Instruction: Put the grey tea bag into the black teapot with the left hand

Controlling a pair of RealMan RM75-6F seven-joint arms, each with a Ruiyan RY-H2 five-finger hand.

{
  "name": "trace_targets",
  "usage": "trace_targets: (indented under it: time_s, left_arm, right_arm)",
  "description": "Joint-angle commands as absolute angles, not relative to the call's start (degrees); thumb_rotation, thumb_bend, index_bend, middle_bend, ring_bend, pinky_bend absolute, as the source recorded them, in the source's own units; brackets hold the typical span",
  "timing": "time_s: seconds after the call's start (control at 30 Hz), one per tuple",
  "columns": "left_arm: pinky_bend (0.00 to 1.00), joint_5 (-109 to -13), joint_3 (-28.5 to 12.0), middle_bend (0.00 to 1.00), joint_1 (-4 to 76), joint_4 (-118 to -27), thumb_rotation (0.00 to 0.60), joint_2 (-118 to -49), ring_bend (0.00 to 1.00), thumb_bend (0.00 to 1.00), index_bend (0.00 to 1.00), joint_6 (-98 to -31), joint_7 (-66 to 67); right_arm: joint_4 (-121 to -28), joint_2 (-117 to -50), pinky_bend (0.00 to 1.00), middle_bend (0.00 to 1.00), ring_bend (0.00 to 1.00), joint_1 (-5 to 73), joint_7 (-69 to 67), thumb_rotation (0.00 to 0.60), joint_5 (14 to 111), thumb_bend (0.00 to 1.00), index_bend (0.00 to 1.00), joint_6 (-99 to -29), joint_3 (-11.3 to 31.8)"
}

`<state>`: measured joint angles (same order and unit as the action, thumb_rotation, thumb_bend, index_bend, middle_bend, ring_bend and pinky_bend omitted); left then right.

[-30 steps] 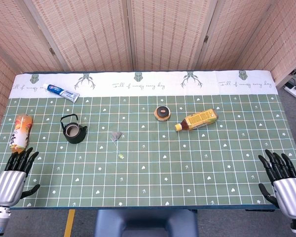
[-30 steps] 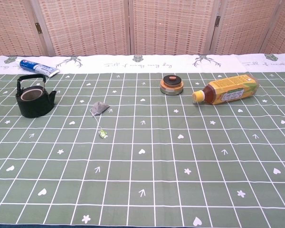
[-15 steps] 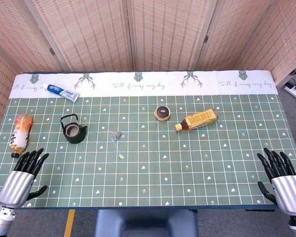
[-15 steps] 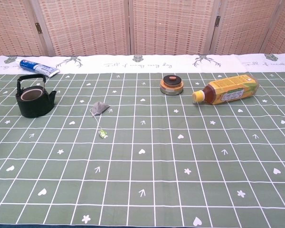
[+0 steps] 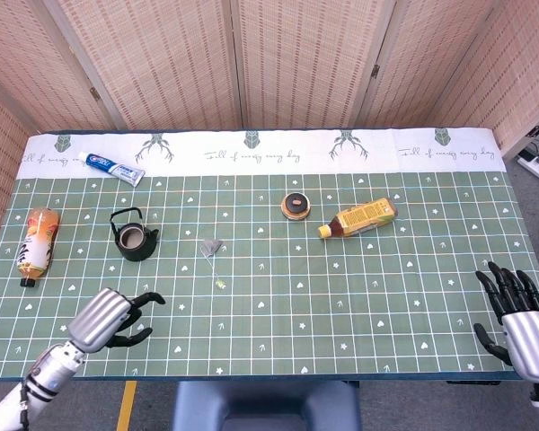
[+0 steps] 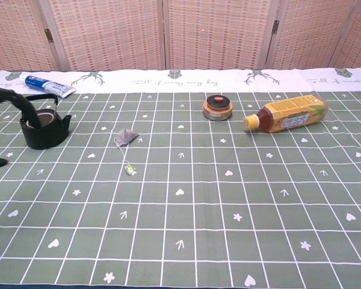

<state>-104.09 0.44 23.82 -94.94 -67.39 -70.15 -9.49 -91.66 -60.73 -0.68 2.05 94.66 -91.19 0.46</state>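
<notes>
Tea bag [image 5: 212, 245] lies just right of the black teapot [image 5: 134, 241]; your left hand [image 5: 110, 316], open and empty, sits nearer you.

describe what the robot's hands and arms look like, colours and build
Both the left hand and the right hand have a ribbed, silver-metal back with slim black jointed fingers. The left forearm is silver-grey with dark bands near the wrist. In the chest view only dark fingers of the left hand show.

Grey tea bag [image 5: 212, 244] lies flat — just right of the upright, lidless black teapot [image 5: 133, 237].
</notes>
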Motion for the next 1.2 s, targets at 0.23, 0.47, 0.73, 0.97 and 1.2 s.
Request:
trace_targets:
  time_s: [0.23,0.47,0.73,0.97,1.2]
  left_arm:
    - [1.00,-100.21,-3.66,1.00,32.72,-84.58,0.600,-82.65,1.00,0.39,0.43,-61.99,-2.73]
    - [1.00,-99.72,-4.60,1.00,35.58,-72.03,0.600,-90.56,1.00,0.39,0.47,-63.18,-3.59]
    - [1.00,-98.99,-4.03,1.00,38.05,-59.56,0.600,-98.28,1.00,0.39,0.50,-64.33,-7.74]
    - [1.00,-98.54,-3.42,1.00,40.29,-53.63,0.600,-104.12,1.00,0.39,0.52,-64.11,-8.62]
    - [1.00,-98.26,-3.23,1.00,42.49,-49.08,0.600,-107.80,1.00,0.39,0.52,-64.14,-8.07]
  right_arm:
    - [-91.29,-59.26,0.00,0.00,0.00,-1.67,-1.59,0.600,94.18,0.37,0.00,-93.68,0.94]
    - [-90.16,-58.11,0.00,0.00,0.00,-3.29,-7.91,0.600,94.83,0.36,0.00,-98.34,1.50]
    - [-89.89,-58.24,0.00,0.00,0.00,-2.98,-7.76,0.600,94.56,0.36,0.00,-97.28,1.45]
    - [-89.98,-58.25,0.00,0.00,0.00,-2.92,-7.75,0.600,93.33,0.36,0.00,-96.87,1.99]
    - [-89.62,-57.83,0.00,0.00,0.00,-3.83,-9.09,0.600,93.76,0.36,0.00,-98.49,1.82]
